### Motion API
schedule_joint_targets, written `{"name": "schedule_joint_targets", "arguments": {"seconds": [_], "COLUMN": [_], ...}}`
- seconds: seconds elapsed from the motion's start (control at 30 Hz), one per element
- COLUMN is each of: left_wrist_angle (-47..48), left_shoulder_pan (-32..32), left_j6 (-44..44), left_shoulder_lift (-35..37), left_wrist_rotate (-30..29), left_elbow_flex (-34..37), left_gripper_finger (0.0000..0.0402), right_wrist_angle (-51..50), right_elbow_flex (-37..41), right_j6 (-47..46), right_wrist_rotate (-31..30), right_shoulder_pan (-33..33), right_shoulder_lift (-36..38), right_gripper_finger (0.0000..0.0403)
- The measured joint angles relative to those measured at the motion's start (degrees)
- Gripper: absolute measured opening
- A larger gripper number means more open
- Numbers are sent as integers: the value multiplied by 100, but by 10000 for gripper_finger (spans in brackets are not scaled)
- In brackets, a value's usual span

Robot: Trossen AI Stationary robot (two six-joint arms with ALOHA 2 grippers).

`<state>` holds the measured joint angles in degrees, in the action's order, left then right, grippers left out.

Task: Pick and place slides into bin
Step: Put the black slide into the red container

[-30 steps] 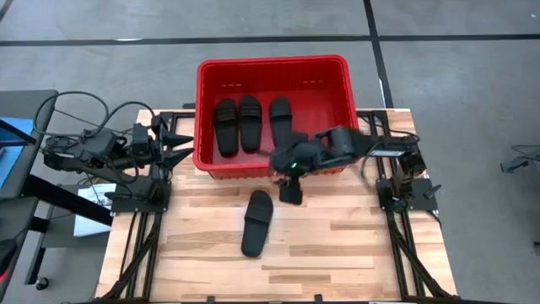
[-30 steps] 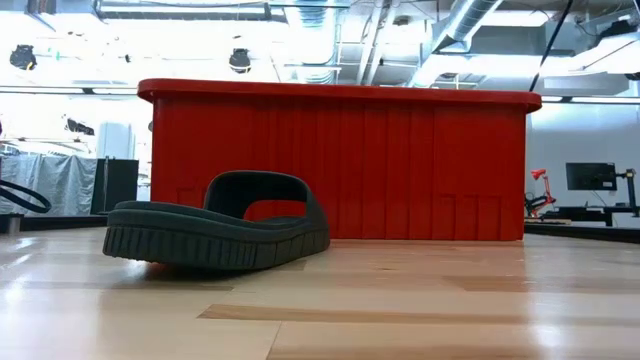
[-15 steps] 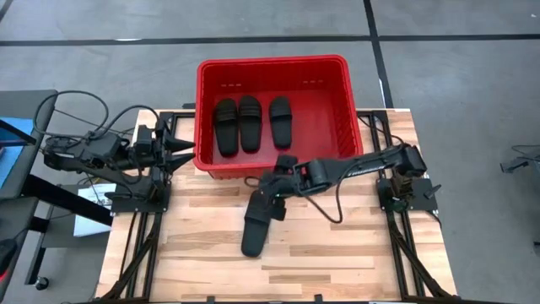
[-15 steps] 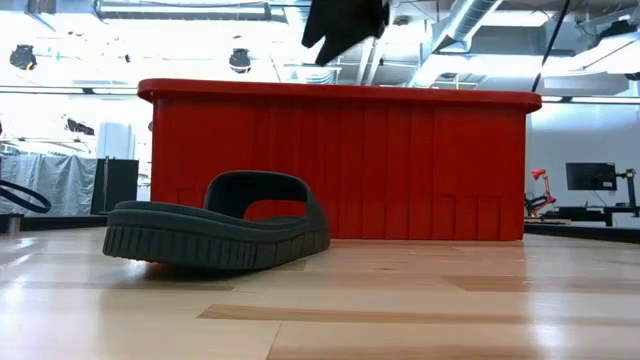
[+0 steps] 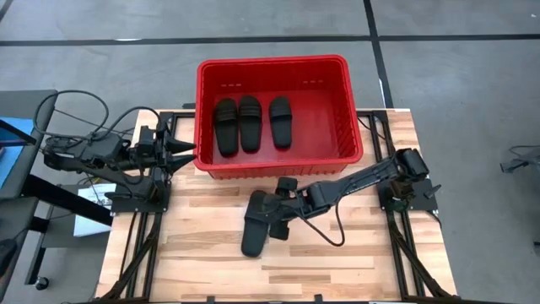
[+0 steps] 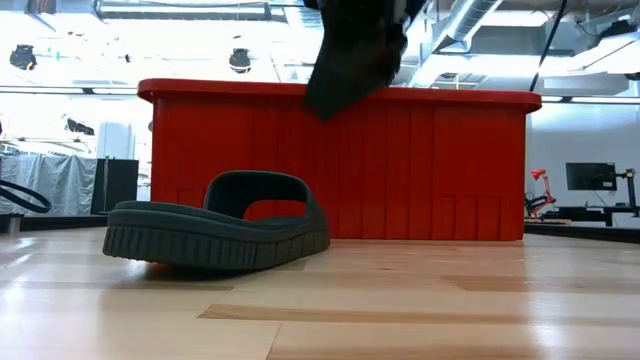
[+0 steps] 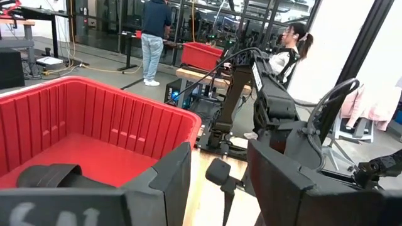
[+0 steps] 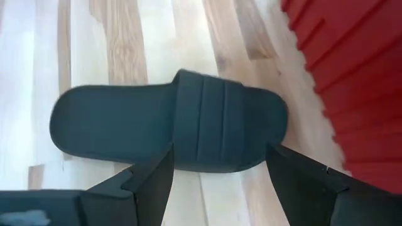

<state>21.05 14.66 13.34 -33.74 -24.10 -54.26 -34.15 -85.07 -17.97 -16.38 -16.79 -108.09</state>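
One black slide lies sole down on the wooden table, in front of the red bin. It also shows in the low view and in the right wrist view. Three more slides lie side by side on the bin's floor. My right gripper is open and hangs above the table slide's strap end, clear of it; in the right wrist view its fingers stand either side of the strap. My left gripper waits open beside the bin's left wall.
The bin's near wall stands just behind the table slide. The right arm reaches across the table from its base at the right edge. Bare wood lies near and right of the slide. People show in the room beyond.
My right gripper has gone from beside the bin's near wall toward the table's near-left and down, until it hangs over the slide on the table. In the low view it has come in from the top and sunk lower. The slide has not moved.
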Motion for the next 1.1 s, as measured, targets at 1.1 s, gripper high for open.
{"name": "schedule_joint_targets", "arguments": {"seconds": [1.1], "left_wrist_angle": [14], "left_shoulder_pan": [0], "left_j6": [382], "left_shoulder_lift": [0], "left_wrist_rotate": [-9], "left_elbow_flex": [0], "left_gripper_finger": [146], "right_wrist_angle": [2053], "right_elbow_flex": [1166], "right_j6": [43], "right_wrist_rotate": [431], "right_shoulder_pan": [-86], "right_shoulder_lift": [0], "right_gripper_finger": [244]}}
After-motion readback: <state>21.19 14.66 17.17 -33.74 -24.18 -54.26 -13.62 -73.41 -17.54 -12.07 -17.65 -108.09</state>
